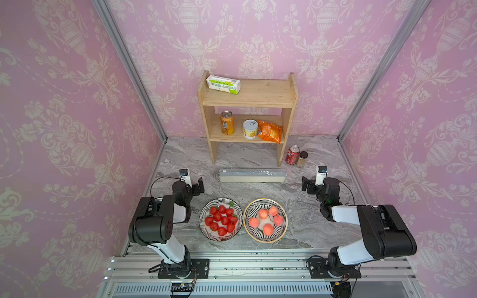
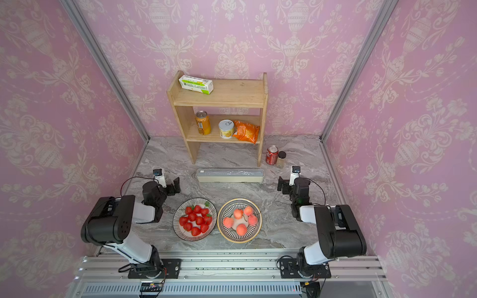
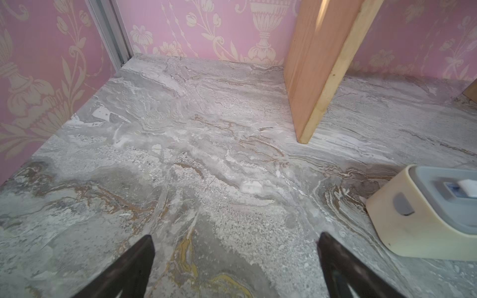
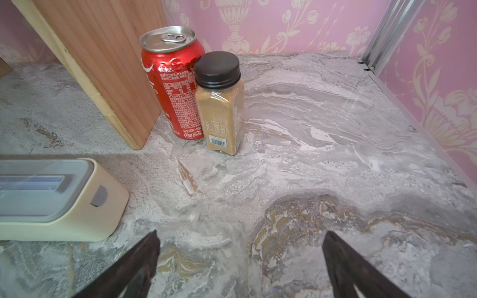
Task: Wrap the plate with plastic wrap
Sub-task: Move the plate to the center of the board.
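Observation:
Two striped plates sit side by side at the table's front: one (image 1: 202,219) holds strawberries, the other (image 1: 246,214) holds peaches. Behind them lies the plastic wrap in its long cream dispenser box (image 1: 252,175) with a greyish lid. No film is pulled out. My left gripper (image 1: 198,185) hovers off the box's left end, open and empty. My right gripper (image 1: 307,184) hovers off its right end, also open and empty. The left wrist view shows the box's end (image 3: 426,214) beside the spread gripper (image 3: 235,234). The right wrist view shows the other end (image 4: 59,198) beside that gripper (image 4: 241,232).
A wooden shelf (image 1: 247,103) stands at the back wall with a white-and-green carton (image 1: 223,84) on top and cans and an orange bag below. A red cola can (image 4: 173,85) and a spice jar (image 4: 219,103) stand by its right leg. Pink walls close in both sides.

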